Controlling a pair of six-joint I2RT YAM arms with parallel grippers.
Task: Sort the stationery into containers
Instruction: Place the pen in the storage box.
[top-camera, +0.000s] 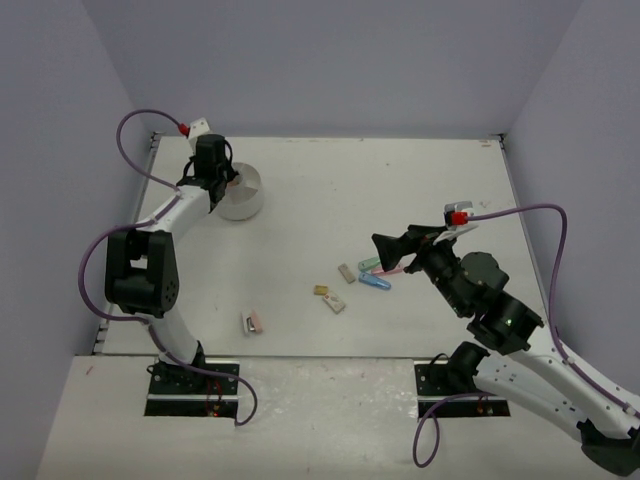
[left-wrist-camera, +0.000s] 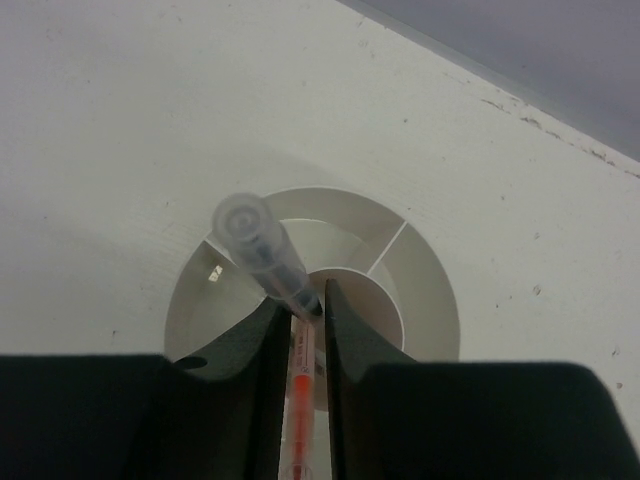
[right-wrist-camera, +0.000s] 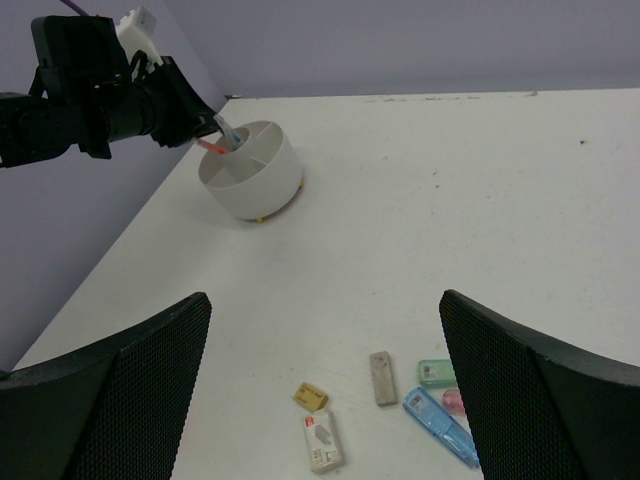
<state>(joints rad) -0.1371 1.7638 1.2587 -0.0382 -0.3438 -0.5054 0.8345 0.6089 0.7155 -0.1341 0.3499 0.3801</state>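
Grey-purple walls (top-camera: 330, 60) stand around a big white table (top-camera: 330, 190). Two white and black arms are fixed at the bottom of the top view.

The left arm reaches to the upper left of the table, where the round white dish (left-wrist-camera: 435, 310) sits. Thin walls split the dish into pockets.

The right gripper (right-wrist-camera: 325, 300) hangs at the right side of the table. Its jaws are spread wide with nothing in them.

The left gripper (left-wrist-camera: 305, 298) is right above the dish. A clear greyish pen (left-wrist-camera: 262, 250) lies between its two fingers. The jaws sit close on each side of the pen, but I cannot tell if they are pinching it or have let go. One end pokes out past the fingertips, over the left pocket in the wrist view.

More small things lie well apart from the dish, near the middle right of the table: a blue piece (right-wrist-camera: 440, 425), a green piece (right-wrist-camera: 435, 373), a grey eraser (right-wrist-camera: 381, 377) and a tan eraser (right-wrist-camera: 310, 396).

The step in hand looks like dropping the pen into a pocket. To do it well, the pen should go low inside one pocket, away from the thin walls. Then the jaws should open slowly. The pen is long, so it may lean on the rim or tip out. The arm should lift straight back so it does not bump the dish.
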